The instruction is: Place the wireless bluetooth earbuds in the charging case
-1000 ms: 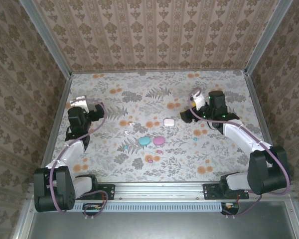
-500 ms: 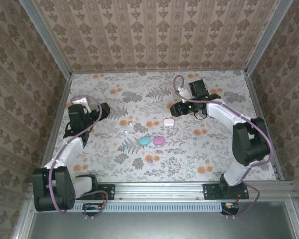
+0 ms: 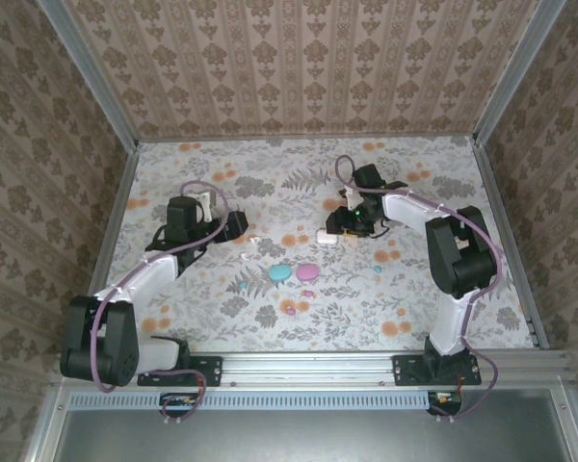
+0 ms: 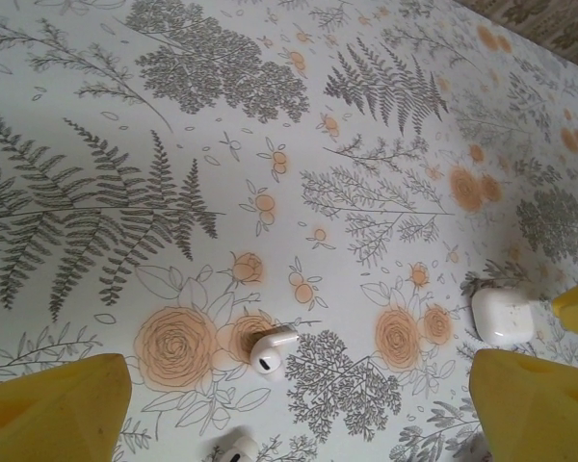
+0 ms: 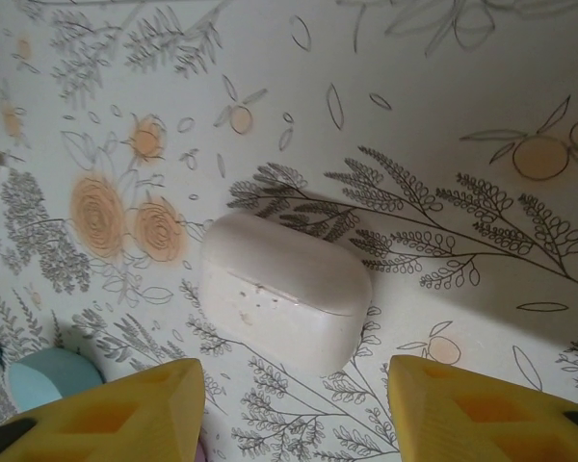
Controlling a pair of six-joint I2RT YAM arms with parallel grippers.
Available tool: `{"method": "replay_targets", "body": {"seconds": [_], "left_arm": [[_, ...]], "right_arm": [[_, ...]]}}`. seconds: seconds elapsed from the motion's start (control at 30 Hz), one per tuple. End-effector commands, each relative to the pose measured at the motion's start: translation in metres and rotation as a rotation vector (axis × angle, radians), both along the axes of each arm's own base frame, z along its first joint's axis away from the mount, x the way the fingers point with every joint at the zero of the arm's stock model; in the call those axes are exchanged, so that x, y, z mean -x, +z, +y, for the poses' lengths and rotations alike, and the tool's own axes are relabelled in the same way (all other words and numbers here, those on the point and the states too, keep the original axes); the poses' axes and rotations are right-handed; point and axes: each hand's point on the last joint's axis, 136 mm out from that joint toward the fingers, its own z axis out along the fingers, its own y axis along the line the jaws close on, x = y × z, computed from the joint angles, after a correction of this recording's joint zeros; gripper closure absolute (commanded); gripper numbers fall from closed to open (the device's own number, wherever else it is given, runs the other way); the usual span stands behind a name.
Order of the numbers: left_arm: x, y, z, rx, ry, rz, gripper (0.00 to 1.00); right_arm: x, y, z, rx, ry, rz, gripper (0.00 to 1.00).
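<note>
Reference item: the white charging case (image 3: pixel 326 237). It lies flat on the floral table (image 3: pixel 424 308) with its lid closed.

Right gripper (image 3: pixel 337 227): located directly above the case, on its far-right side. In the right wrist view, the case (image 5: pixel 284 294) sits just ahead of the right gripper (image 5: pixel 297 371). The yellow fingers (image 5: pixel 106 414) stand apart, one on each side of the case's end. They are not clamped on it.

Left gripper (image 3: pixel 236 228): located to the left of the case, with bare table between the two. In the left wrist view, the left gripper (image 4: pixel 297 375) has its fingers (image 4: pixel 53 404) spread wide, and they hold nothing. The case (image 4: pixel 502 318) appears just past the right-hand finger.

Task items:
- One white earbud (image 4: pixel 273 348) lies on the table to the left of the case, between the left gripper's fingertips and untouched. From above it shows at (image 3: pixel 255 239).
- A second white earbud (image 4: pixel 236 450) lies just nearer than the first, also left of the case.
- A teal earbud (image 3: pixel 241 286) lies further left of the case and on its near side.
- A pink earbud (image 3: pixel 308 293) lies on the near side of the case.

Other items: a teal case (image 3: pixel 280 273) and a pink case (image 3: pixel 307 272) lie side by side on the near side of the white case. The teal case also shows at (image 5: pixel 43 380).
</note>
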Motion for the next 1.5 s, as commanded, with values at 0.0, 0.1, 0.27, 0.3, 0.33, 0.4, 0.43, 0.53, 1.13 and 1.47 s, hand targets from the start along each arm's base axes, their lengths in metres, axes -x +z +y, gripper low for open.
{"method": "replay_targets", "body": {"seconds": [0.0,0.1,0.27,0.3,0.33,0.4,0.43,0.53,1.13,1.47], "left_arm": [[-0.005,0.009,-0.005,-0.012,-0.022,-0.018,0.08],[-0.005,0.009,-0.007,-0.015,-0.029,-0.016,0.08],[-0.004,0.011,-0.007,-0.038,-0.041,-0.029,0.08],[-0.004,0.011,-0.007,-0.042,-0.042,-0.031,0.08],[-0.004,0.011,-0.007,-0.041,-0.043,-0.033,0.08],[-0.006,0.014,-0.008,-0.04,-0.048,-0.04,0.08],[-0.006,0.016,-0.009,-0.038,-0.051,-0.042,0.08],[-0.002,0.018,-0.011,-0.041,-0.063,-0.049,0.07],[-0.002,0.013,-0.004,-0.087,-0.051,-0.051,0.06],[-0.005,0.01,-0.003,-0.105,-0.051,-0.045,0.06]], "right_arm": [[0.002,-0.004,0.005,0.016,-0.011,0.065,0.43],[0.001,-0.002,0.005,0.068,0.061,0.028,0.37],[0.001,0.019,0.011,0.108,0.401,-0.186,0.27],[0.004,0.023,0.014,0.103,0.497,-0.215,0.27],[0.0,0.024,0.013,0.131,0.553,-0.249,0.25],[-0.003,0.025,0.013,0.156,0.667,-0.301,0.24],[0.001,0.025,0.016,0.15,0.761,-0.325,0.24],[0.0,0.021,0.019,0.157,0.907,-0.435,0.2],[-0.012,-0.016,0.016,0.217,1.157,-0.538,0.18],[-0.012,-0.028,0.018,0.185,1.205,-0.487,0.31]]}}
